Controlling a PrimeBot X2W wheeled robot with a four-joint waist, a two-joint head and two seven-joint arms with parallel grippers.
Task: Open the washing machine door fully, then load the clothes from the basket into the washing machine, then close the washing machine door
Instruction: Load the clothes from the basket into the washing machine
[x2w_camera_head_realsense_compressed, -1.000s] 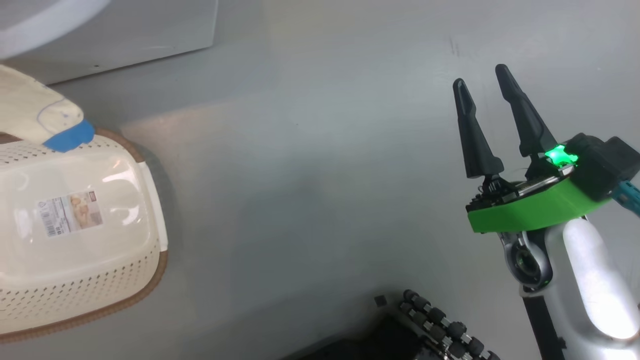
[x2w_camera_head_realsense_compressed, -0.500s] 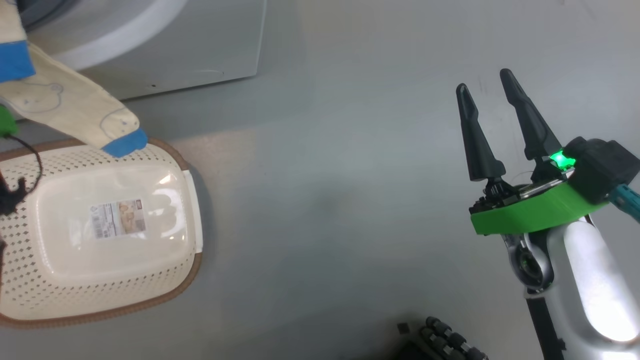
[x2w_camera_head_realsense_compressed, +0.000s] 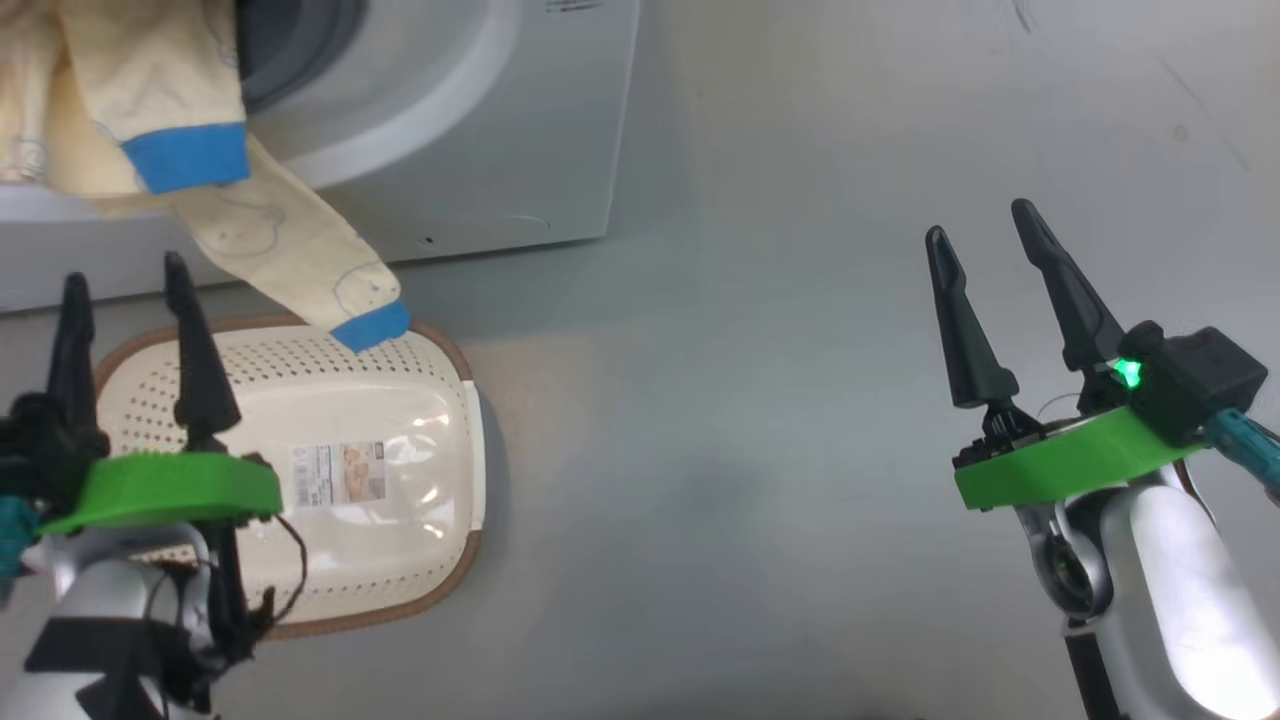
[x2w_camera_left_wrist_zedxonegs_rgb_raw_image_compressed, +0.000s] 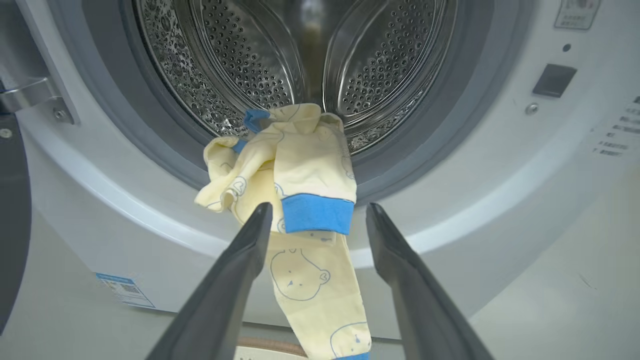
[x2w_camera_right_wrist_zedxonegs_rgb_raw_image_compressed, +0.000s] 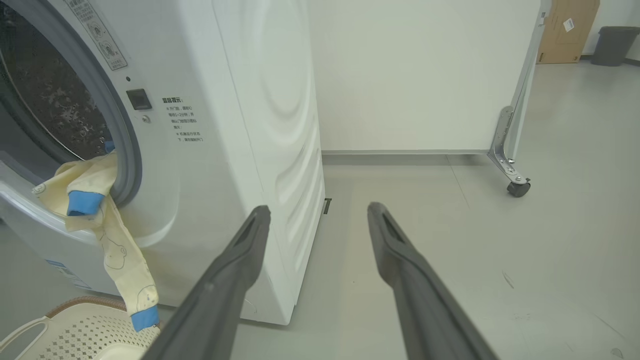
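the washer (x2w_camera_head_realsense_compressed: 480, 150) stands ahead on the left with its door (x2w_camera_left_wrist_zedxonegs_rgb_raw_image_compressed: 10, 210) swung out, a dark edge at the left of the left wrist view beside the hinge (x2w_camera_left_wrist_zedxonegs_rgb_raw_image_compressed: 30, 95). the clothes (x2w_camera_left_wrist_zedxonegs_rgb_raw_image_compressed: 300, 165) are draped over the grey gasket (x2w_camera_left_wrist_zedxonegs_rgb_raw_image_compressed: 160, 125), partly in the drum (x2w_camera_left_wrist_zedxonegs_rgb_raw_image_compressed: 240, 65), with one leg dangling down the front. its blue cuff ends right at the far rim of the basket (x2w_camera_head_realsense_compressed: 300, 350), and i cannot tell if they touch. the basket sits on the floor (x2w_camera_head_realsense_compressed: 750, 450) just before the washer. right of the washer i see a white wall (x2w_camera_right_wrist_zedxonegs_rgb_raw_image_compressed: 415, 75), a panel on a caster (x2w_camera_right_wrist_zedxonegs_rgb_raw_image_compressed: 518, 189) and a grey bin (x2w_camera_right_wrist_zedxonegs_rgb_raw_image_compressed: 612, 45) far back.

a label (x2w_camera_head_realsense_compressed: 338, 473) with a barcode lies in the basket, a blue-white sticker (x2w_camera_left_wrist_zedxonegs_rgb_raw_image_compressed: 125, 290) marks the washer's lower corner, and printed lines (x2w_camera_right_wrist_zedxonegs_rgb_raw_image_compressed: 182, 120) sit by the latch socket; all too small to read.

the left gripper (x2w_camera_head_realsense_compressed: 123, 270) hangs over the basket's left end, fingers wide and holding nothing, aimed at the hanging leg. the right gripper (x2w_camera_head_realsense_compressed: 978, 221) hovers over bare floor well to the right, also wide and holding nothing.
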